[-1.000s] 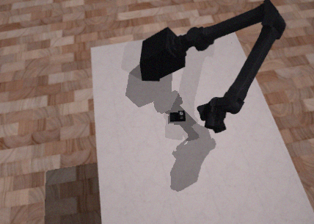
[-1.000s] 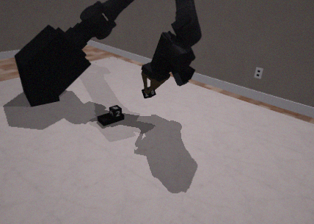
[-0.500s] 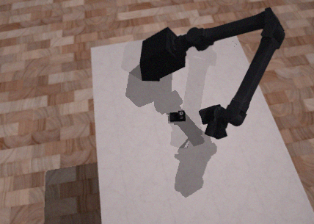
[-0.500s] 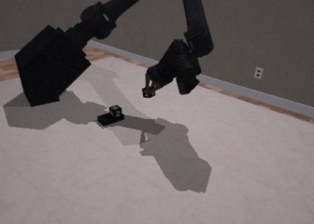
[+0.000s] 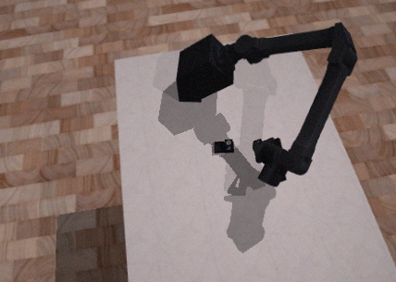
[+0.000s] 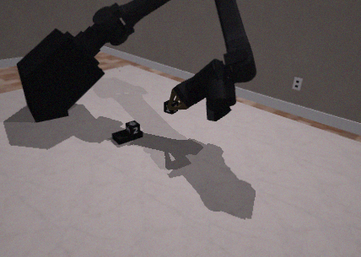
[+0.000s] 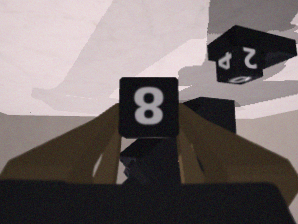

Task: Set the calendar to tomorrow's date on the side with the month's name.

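On pale, smooth table [image 5: 176, 234] [image 6: 84, 196] [image 7: 40, 50], small black tray [image 5: 218, 147] [image 6: 120, 138] [image 7: 280, 47] lies flat, long way left to right from top. Black cube [image 5: 228, 143] [image 6: 132, 128] [image 7: 240, 68] stands at one end, white "2" upright on side in exterior view. Gripper [image 5: 259, 147] [image 6: 173, 105] [image 7: 148, 112], part open, pinches other black cube [image 6: 166, 109] [image 7: 149, 107] between brown fingers [image 6: 179, 101], up off table, apart from tray. White "8" faces wrist camera. Brown wood-block floor [image 5: 55, 123] lies around.

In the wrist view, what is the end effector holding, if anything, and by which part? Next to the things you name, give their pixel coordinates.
A black cube [image 6: 167, 109] [image 7: 149, 107], held by two opposite sides, with its 8 face toward the camera between the fingers.
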You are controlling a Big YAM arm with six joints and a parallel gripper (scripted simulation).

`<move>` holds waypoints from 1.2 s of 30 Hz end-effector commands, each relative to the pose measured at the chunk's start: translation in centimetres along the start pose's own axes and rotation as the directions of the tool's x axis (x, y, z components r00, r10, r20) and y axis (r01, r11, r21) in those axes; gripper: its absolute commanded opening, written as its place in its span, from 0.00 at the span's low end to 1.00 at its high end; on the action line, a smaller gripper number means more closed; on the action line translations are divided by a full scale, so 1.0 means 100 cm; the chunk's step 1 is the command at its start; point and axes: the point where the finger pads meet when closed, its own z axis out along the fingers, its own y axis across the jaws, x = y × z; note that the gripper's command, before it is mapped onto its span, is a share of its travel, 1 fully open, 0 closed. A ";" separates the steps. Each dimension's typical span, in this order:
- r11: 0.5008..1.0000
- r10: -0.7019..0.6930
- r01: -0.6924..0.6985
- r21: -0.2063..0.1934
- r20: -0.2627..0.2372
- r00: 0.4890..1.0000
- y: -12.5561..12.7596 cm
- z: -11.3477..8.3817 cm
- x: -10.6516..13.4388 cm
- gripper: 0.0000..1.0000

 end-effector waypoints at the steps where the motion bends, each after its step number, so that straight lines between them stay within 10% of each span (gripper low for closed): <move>1: 0.999 -0.041 0.040 0.030 0.035 0.999 0.005 -0.015 -0.003 0.27; 36: 1.000 -0.019 0.019 0.017 0.014 1.000 0.001 0.011 -0.025 0.27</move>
